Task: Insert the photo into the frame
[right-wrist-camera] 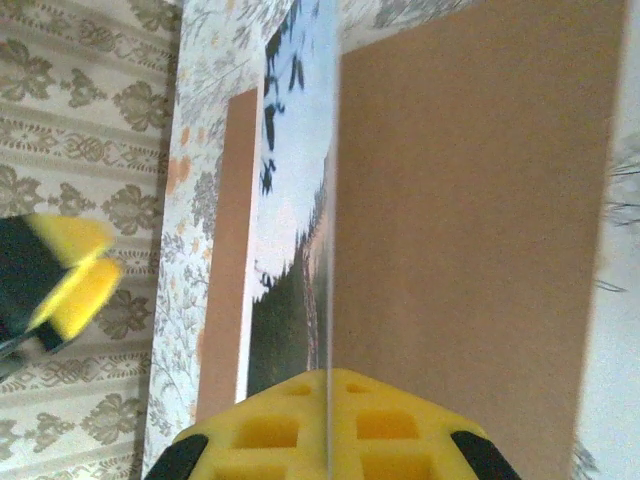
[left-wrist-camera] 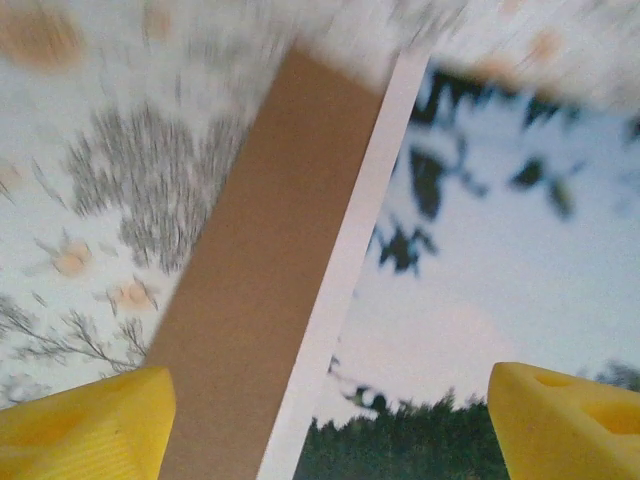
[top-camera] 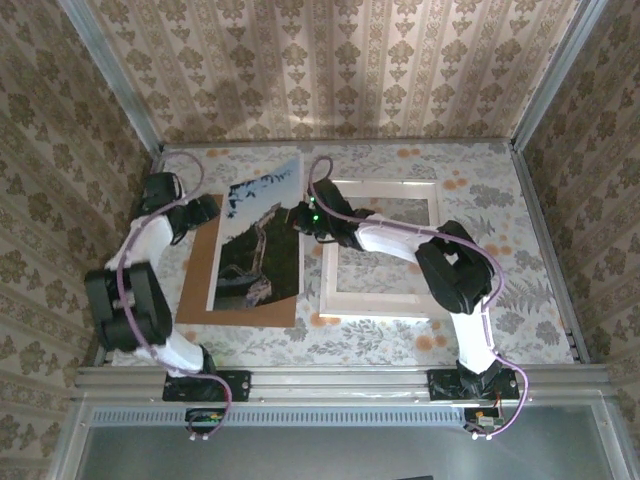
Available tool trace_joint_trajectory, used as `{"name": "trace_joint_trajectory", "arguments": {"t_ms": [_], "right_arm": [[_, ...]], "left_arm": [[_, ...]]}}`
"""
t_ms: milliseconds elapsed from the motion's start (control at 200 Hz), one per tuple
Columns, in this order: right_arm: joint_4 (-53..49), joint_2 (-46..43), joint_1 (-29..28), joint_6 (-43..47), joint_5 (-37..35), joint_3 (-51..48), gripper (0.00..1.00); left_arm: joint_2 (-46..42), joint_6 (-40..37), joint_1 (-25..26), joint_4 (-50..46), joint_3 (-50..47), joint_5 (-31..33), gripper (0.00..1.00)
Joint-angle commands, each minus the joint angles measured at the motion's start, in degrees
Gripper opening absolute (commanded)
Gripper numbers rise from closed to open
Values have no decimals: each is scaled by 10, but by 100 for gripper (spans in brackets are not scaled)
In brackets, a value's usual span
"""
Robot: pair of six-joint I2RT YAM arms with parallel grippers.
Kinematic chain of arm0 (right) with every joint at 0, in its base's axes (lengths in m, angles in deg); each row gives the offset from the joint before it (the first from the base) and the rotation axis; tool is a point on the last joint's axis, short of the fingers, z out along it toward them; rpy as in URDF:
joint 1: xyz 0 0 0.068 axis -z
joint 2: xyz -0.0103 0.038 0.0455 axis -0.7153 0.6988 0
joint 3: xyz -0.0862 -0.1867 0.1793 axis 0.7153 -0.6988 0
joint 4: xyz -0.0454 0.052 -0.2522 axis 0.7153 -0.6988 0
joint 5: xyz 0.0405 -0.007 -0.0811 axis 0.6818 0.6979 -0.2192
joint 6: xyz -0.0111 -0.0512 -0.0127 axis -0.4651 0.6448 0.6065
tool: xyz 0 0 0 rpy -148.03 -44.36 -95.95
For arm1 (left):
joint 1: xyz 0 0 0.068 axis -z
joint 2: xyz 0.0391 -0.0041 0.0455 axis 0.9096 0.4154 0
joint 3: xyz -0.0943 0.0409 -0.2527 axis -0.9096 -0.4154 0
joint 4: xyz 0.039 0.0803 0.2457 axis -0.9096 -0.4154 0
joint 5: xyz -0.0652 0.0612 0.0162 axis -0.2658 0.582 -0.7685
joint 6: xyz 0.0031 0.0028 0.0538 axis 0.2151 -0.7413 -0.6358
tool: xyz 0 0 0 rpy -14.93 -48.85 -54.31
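While the right gripper (right-wrist-camera: pixel 328 400) is pinched tight on the thin right edge of the photo (top-camera: pixel 258 235), the print stands tilted, its gripped edge raised above the brown board (top-camera: pixel 200 295). The left gripper (left-wrist-camera: pixel 330 400) hangs with its jaws spread wide and nothing between them, over the print's white left border and the board's bare strip. Just right of the print, the frame (top-camera: pixel 375 307) lies flat on the table (top-camera: pixel 480 180), under the right arm.
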Motion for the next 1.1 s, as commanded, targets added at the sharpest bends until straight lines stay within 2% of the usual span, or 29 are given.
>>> {"name": "trace_joint_trajectory", "arguments": {"t_ms": [0,145,265,400,515,595,690,755,810,1095], "right_arm": [[-125,-83,49,-2,12,55,0],[-181,-141,119,-15,65,86,0],[-229,-165,164,-7,87,119,0],[-267,-183,194,6,87,143,0],[-268,-200,206,-1,88,142,0],[-272,-208,210,-4,83,141,0],[-274,-213,212,-8,85,137,0],[-269,-215,212,-13,89,130,0],[-267,-216,212,-16,89,125,0],[-254,-211,214,-40,94,110,0]], "left_arm": [[-144,-13,68,115,-54,29,86],[-284,-133,255,224,-131,32,88],[-339,-244,410,225,-147,47,91],[-315,-378,561,197,-120,120,95],[-244,-459,644,210,-92,202,96],[-197,-508,669,250,-79,269,97],[-158,-535,670,301,-67,318,95],[-137,-543,669,332,-60,336,91],[-123,-546,669,346,-54,345,82],[-101,-568,672,415,-69,366,24]]}}
